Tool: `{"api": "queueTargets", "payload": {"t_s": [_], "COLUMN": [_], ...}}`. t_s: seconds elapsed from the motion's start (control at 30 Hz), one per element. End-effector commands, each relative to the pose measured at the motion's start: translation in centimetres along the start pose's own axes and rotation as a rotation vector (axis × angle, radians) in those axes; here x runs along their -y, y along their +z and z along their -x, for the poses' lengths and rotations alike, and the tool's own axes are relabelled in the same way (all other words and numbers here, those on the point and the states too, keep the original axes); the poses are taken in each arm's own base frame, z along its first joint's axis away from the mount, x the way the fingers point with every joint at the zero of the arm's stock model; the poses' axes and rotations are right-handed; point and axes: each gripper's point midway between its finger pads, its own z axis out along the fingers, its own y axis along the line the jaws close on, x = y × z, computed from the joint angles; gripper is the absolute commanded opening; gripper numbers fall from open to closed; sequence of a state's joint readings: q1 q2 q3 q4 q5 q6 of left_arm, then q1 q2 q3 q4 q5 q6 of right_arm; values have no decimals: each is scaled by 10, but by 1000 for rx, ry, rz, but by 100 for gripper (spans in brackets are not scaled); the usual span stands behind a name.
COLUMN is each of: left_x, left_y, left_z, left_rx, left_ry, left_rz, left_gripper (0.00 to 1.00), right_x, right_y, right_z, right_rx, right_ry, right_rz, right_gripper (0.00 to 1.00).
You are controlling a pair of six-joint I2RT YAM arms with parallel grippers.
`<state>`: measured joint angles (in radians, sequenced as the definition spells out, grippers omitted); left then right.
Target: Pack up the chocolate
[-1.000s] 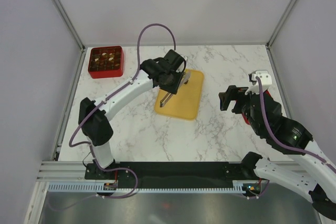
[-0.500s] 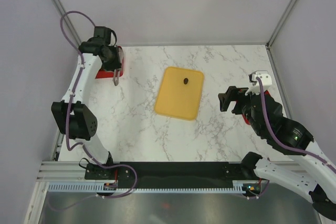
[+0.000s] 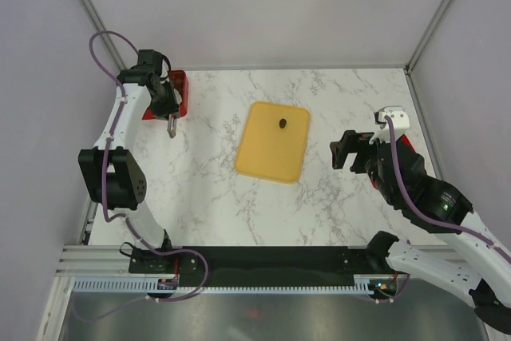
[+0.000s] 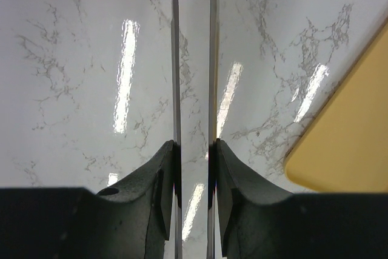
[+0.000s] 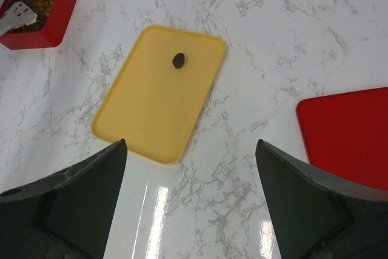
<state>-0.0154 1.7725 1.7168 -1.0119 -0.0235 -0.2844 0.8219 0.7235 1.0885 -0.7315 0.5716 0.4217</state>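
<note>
- left gripper (image 3: 171,124) has moved from over the yellow tray to beside the red box (image 3: 180,91); its fingers (image 4: 160,180) are a narrow slit apart, holding metal tongs.
- right gripper (image 5: 191,144) is spread wide, empty.
- one dark brown oval chocolate (image 3: 283,123) lies on the single yellow tray (image 3: 271,157); pieces in the box are too small to count.

My left arm (image 3: 114,125) reaches up along the far-left side, elbow folded low and wrist bent over, so my left gripper (image 3: 171,124) points downward. The two thin blades of the metal tongs it holds run parallel with a narrow slit between them, and nothing sits in it. My right arm (image 3: 417,189) is hunched on the right, and my right gripper (image 3: 345,152) faces inward with its fingers spread wide, empty.
</note>
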Motion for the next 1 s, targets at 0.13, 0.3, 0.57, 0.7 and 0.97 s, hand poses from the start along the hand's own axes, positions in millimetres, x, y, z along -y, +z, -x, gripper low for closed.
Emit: {"api": "queueTargets", "payload": {"t_s": [0.13, 0.3, 0.57, 0.7, 0.97], "left_x": [-4, -4, -4, -3, -3], "left_y": [10, 11, 23, 29, 25], "left_z": [0, 12, 17, 17, 20], "left_rx": [10, 37, 25, 16, 27], "left_ry": [-13, -2, 5, 5, 12], "left_rz": [23, 29, 43, 39, 40], "left_gripper": [33, 34, 34, 39, 46], "right_x": [-1, 2, 5, 6, 6], "right_y": [-2, -4, -4, -4, -3], "right_z": [6, 9, 8, 9, 7], "right_rx": [25, 38, 37, 40, 34], "right_ry": [8, 16, 10, 9, 3], "right_rz": [7, 0, -11, -14, -20], "right_gripper": [95, 95, 95, 95, 95]}}
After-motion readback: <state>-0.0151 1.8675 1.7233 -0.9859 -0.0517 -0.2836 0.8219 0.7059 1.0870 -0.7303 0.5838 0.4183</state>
